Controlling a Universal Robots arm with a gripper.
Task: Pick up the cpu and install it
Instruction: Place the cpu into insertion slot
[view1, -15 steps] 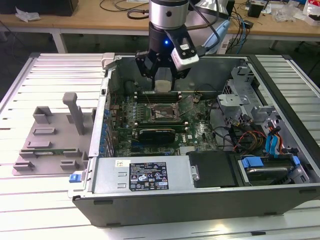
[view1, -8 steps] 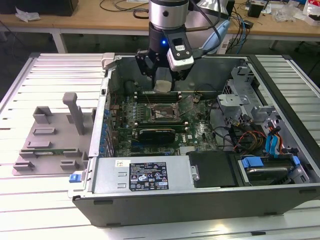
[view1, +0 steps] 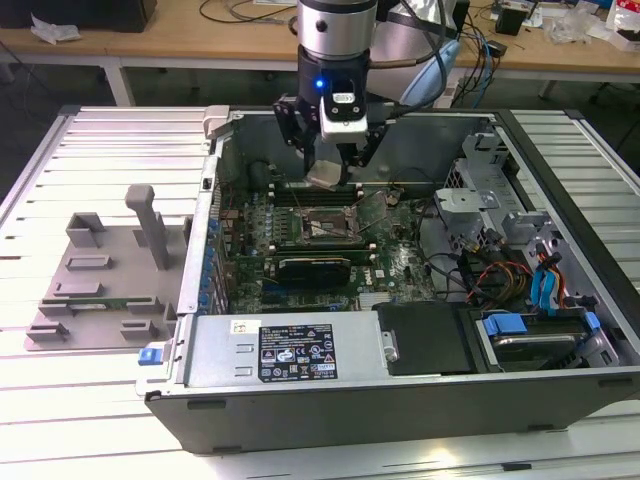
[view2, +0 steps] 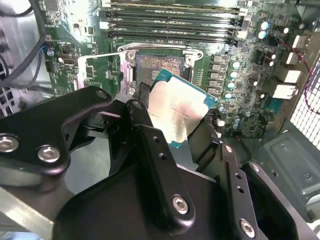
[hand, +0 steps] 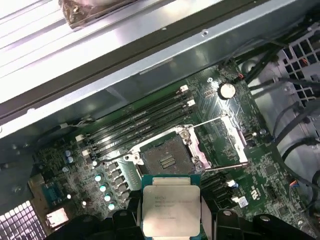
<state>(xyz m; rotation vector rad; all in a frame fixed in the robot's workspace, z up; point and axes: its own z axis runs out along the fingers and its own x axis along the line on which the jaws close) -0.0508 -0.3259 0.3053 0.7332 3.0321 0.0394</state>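
The cpu (view2: 176, 111) is a flat square chip with a silvery top plate and a thin teal edge; my gripper (view2: 172, 122) is shut on it, black fingers pressing its two sides. In the first wrist view the cpu (hand: 171, 206) hangs just short of the open socket (hand: 167, 157) on the green motherboard, whose metal load frame is swung up. The exterior view has my gripper (view1: 325, 172) holding the cpu (view1: 325, 178) a little above the socket (view1: 322, 226), inside the open computer case. The chip is tilted in that view.
Memory slots (hand: 135, 122) run beside the socket. Case walls (view1: 205, 240) surround the board, with a drive cage (view1: 480, 190) and loose cables (view1: 500, 275) on the exterior view's right. A grey fixture tray (view1: 100, 285) lies on the slatted table on the exterior view's left.
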